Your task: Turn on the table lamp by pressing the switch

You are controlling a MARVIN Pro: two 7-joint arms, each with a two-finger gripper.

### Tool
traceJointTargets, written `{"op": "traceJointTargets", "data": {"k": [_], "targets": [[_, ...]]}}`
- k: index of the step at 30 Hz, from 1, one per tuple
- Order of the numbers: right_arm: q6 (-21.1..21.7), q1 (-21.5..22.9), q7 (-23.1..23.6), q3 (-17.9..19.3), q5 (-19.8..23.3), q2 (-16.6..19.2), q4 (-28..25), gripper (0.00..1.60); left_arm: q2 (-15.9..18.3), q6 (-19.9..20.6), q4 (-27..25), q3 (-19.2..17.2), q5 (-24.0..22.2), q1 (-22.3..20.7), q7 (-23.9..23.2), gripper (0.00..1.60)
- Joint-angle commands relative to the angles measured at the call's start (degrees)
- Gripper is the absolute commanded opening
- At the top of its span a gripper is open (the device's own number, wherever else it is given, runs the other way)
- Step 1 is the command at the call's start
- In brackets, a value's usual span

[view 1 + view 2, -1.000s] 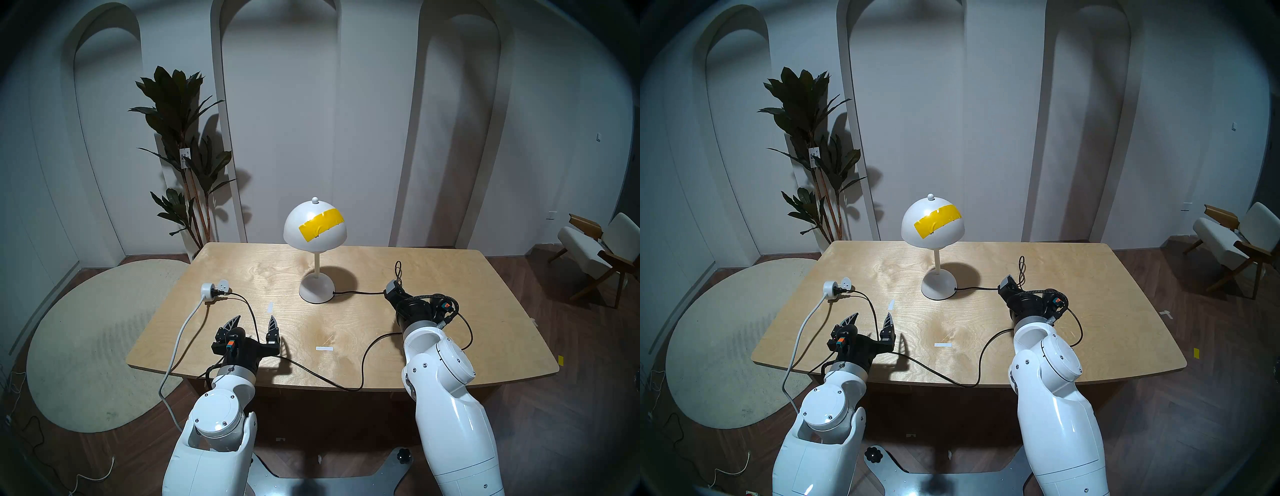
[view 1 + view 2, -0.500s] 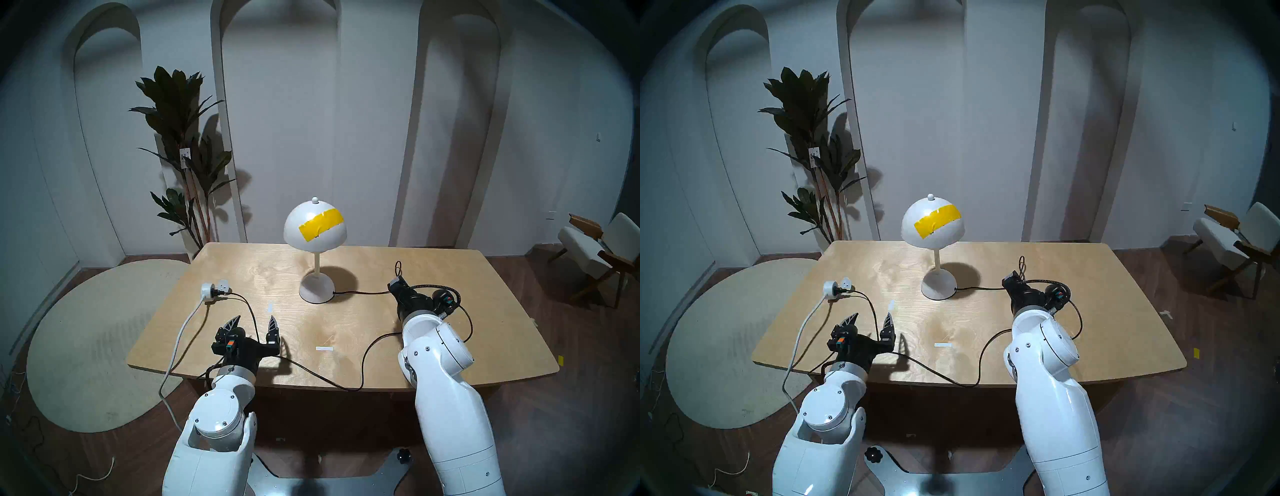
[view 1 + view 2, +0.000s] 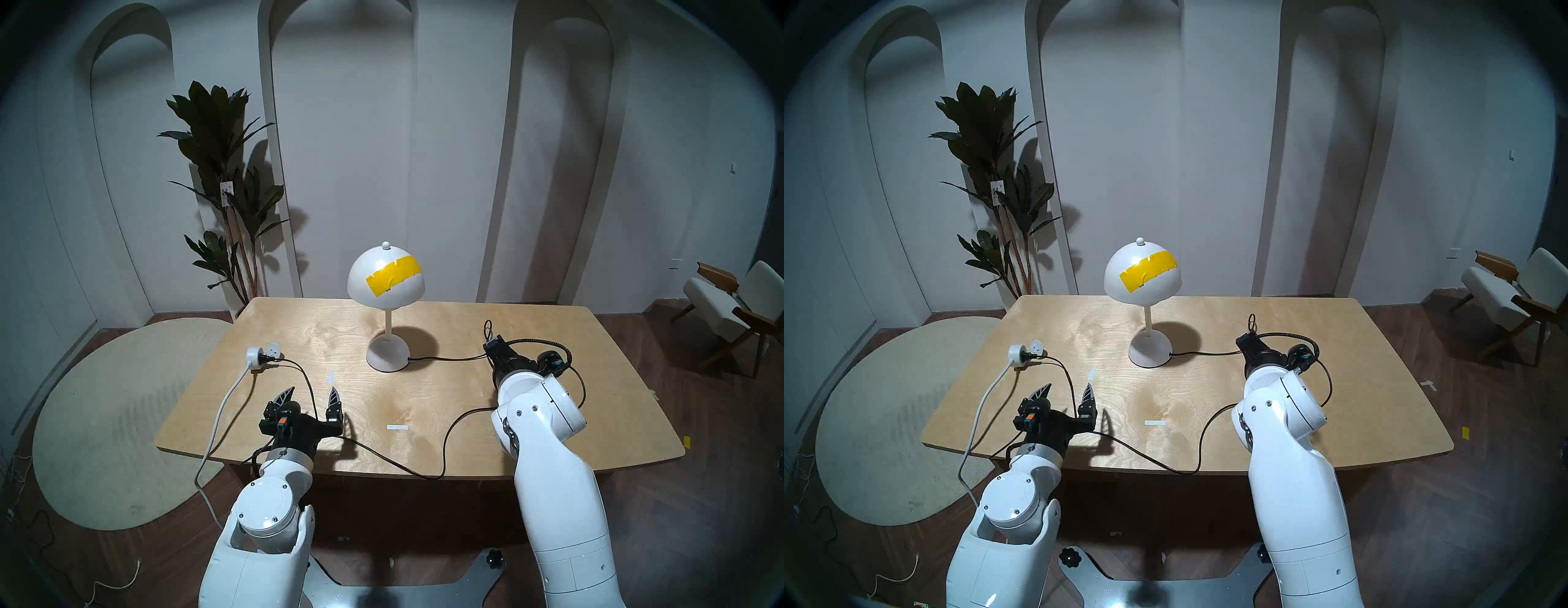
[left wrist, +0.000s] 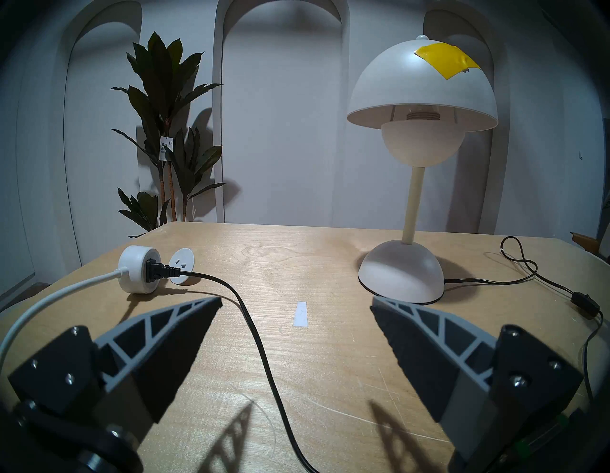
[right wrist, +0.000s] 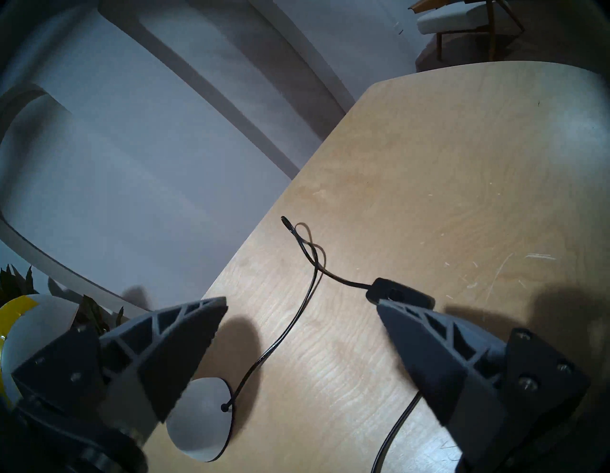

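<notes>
You see a table of pale wood, smooth with visible grain and fine scratches; the table lamp has a smooth white shade with a soft sheen, crossed by glossy, wrinkled yellow tape; the cord looks like smooth black plastic; the gripper fingers look matt grey and dark plastic.
</notes>
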Motion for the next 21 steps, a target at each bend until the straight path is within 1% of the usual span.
{"op": "traceJointTargets", "data": {"k": [1, 2, 3, 4, 5, 7, 11, 15, 21], "targets": [[2.4, 2.0, 1.1, 1.8, 2.0, 1.6, -1.7, 1.6, 0.0, -0.2, -1.2, 0.0, 0.0, -0.3, 0.0, 1.6], [2.7, 2.0, 1.6, 2.1, 2.4, 2.0, -1.6, 1.6, 0.0, -0.2, -1.2, 0.0, 0.0, -0.3, 0.0, 1.6], [3.5, 1.9, 3.0, 2.8, 4.3, 2.2, -1.6, 1.6, 0.0, -0.2, -1.2, 0.0, 0.0, -0.3, 0.0, 1.6], [4.1, 2.1, 3.2, 3.2, 5.3, 2.2, -1.5, 1.6, 0.0, -0.2, -1.2, 0.0, 0.0, -0.3, 0.0, 1.6], [4.1, 2.1, 3.2, 3.2, 5.3, 2.2, -1.5, 1.6, 0.0, -0.2, -1.2, 0.0, 0.0, -0.3, 0.0, 1.6], [4.7, 2.5, 4.1, 4.9, 8.2, 1.6, -0.7, 1.6, 0.0, -0.2, -1.2, 0.0, 0.0, -0.3, 0.0, 1.6], [4.9, 2.6, 5.2, 7.0, 11.6, 1.0, -0.1, 1.6, 0.0, -0.2, -1.2, 0.0, 0.0, -0.3, 0.0, 1.6], [4.5, 2.6, 5.4, 8.4, 13.4, 0.6, 0.2, 1.6, 0.0, -0.2, -1.2, 0.0, 0.0, -0.3, 0.0, 1.6], [4.8, 2.5, 5.6, 9.6, 14.8, 0.7, 0.7, 1.6, 0.0, -0.2, -1.2, 0.0, 0.0, -0.3, 0.0, 1.6]]}}
